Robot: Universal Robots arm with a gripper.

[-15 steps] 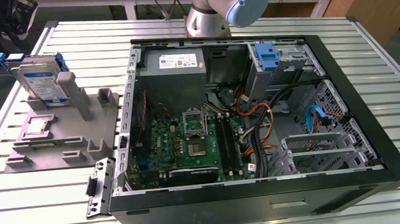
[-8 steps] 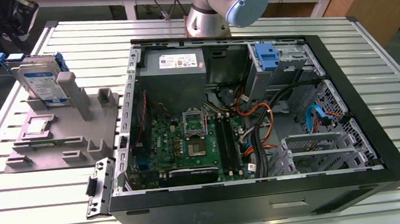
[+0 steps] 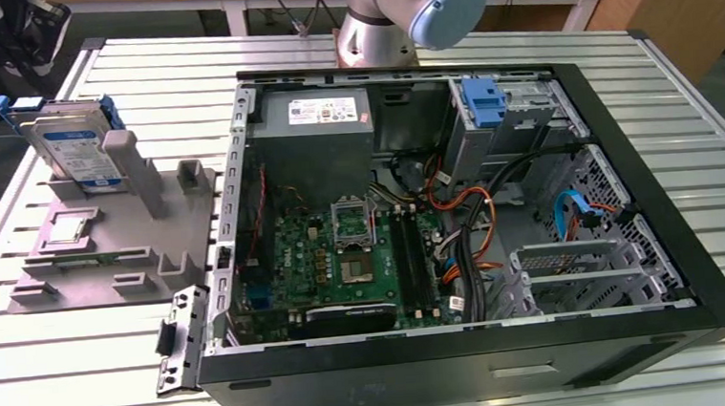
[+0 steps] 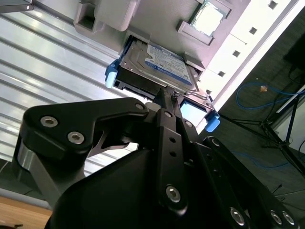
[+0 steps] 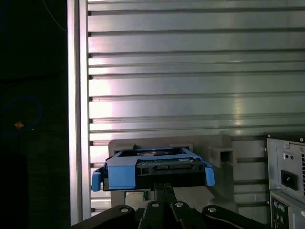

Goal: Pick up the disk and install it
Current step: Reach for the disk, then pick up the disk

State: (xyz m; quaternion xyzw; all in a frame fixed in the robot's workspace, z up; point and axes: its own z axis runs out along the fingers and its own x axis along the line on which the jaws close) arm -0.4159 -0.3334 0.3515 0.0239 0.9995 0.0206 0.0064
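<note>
I'm looking at the disk (image 3: 71, 147) standing on edge in its slot on the grey fixture (image 3: 98, 250), over at the exterior view's left, label side out and the blue bracket around it. The fixture sits on the ribbed metal tabletop (image 3: 81, 376), just beside the open computer case (image 3: 673, 267), and the disk is well apart from the drive cages inside that case. The arm (image 3: 401, 14) rises behind the case, at the far edge of the tabletop.

In both wrist views the gripper (image 4: 167, 94) (image 5: 165, 187) lines up with the disk (image 4: 159, 59) (image 5: 152, 167). The second wrist view shows its labelled face and a blue bracket tab at each end; the first wrist view looks at its connector edge, with the fixture (image 5: 219, 143) behind it. The black fingers (image 4: 166, 129) look pressed together with nothing between them, though from these angles I'd say that only cautiously. Nothing is on the disk in the exterior view, so it sits ungrasped in its slot.
</note>
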